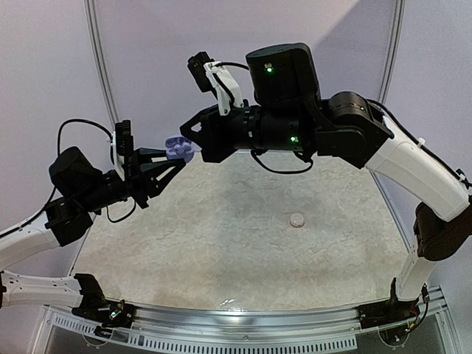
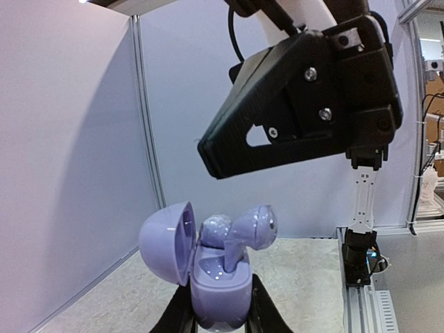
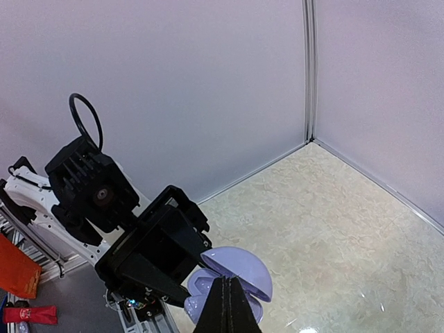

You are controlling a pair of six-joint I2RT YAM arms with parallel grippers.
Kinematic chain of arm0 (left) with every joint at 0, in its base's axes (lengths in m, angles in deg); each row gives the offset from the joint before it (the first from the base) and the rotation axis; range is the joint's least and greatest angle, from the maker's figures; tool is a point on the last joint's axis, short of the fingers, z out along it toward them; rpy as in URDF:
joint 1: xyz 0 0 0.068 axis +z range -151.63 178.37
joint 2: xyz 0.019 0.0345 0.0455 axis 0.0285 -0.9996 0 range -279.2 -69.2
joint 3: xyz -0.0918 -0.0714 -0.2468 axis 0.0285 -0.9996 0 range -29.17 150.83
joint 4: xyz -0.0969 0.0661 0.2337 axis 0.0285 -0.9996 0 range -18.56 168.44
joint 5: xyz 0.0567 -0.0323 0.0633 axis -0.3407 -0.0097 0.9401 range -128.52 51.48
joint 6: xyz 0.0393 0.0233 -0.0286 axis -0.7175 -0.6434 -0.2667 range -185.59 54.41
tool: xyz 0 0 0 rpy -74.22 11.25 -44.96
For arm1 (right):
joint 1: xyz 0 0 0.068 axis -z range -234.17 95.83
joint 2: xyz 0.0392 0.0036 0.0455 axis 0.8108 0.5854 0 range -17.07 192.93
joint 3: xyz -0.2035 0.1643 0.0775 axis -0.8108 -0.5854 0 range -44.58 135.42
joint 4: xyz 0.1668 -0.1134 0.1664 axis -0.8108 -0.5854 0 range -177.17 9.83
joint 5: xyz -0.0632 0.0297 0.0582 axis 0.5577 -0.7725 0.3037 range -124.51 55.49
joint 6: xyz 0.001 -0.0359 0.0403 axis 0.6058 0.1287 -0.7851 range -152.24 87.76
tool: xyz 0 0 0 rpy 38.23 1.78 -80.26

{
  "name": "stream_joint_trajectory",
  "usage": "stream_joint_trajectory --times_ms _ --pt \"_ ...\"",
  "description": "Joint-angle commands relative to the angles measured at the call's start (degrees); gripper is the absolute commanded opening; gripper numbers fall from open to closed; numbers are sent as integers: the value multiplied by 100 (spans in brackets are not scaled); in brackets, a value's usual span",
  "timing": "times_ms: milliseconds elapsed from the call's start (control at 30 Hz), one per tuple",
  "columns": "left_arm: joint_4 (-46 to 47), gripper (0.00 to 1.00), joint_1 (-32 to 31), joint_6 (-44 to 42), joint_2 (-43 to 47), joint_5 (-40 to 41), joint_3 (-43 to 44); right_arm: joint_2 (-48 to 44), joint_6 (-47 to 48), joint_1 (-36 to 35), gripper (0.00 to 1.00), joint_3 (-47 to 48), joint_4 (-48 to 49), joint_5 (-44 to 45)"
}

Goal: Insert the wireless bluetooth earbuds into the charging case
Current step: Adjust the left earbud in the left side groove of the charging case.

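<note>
While the charging case (image 1: 181, 147) hangs in the air over the worktop, left of centre, the left gripper (image 1: 168, 156) is clamped on its lower body from both sides.

Left wrist view: case upright, long axis vertical, mouth facing up; lid swung open and standing to the left of the body; the gripper's fingers (image 2: 177, 316) show at the bottom edge, pressed on either flank.

The wireless bluetooth earbuds (image 2: 255, 225) are both at the case; one sits low in the left socket, only its rounded head showing; the other is not fully down, stem pointing into the right socket, head raised and leaning up to the right.

In the way: right gripper (image 1: 193, 137), jaws together and holding nothing; it slants in from the right, its tip just above the open mouth and apart from case and earbuds; in its own wrist view the joined fingers (image 3: 225, 309) overlap the open lid.

Surroundings:
- small pale round object (image 1: 296, 220) lies on the worktop right of centre, well apart from both grippers; too small to identify
- black cable (image 1: 74, 125) loops off the left arm
- green lights (image 1: 269, 70) glow on the right arm
- pale wall panels (image 1: 147, 44) joined by a metal post (image 1: 99, 59) close the far side
- slotted metal rail (image 1: 243, 324) runs along the near edge
- orange item (image 3: 17, 274) off the worktop; too blurred to read
</note>
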Motion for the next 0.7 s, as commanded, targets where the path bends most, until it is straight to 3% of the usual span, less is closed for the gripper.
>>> stream_joint_trajectory --times_ms 0,667 --pt "60 0 88 14 53 61 -81 -306 -96 -6 0 -305 -217 11" --pt "118 0 131 36 35 120 -39 -84 -369 -11 0 -309 -358 -305"
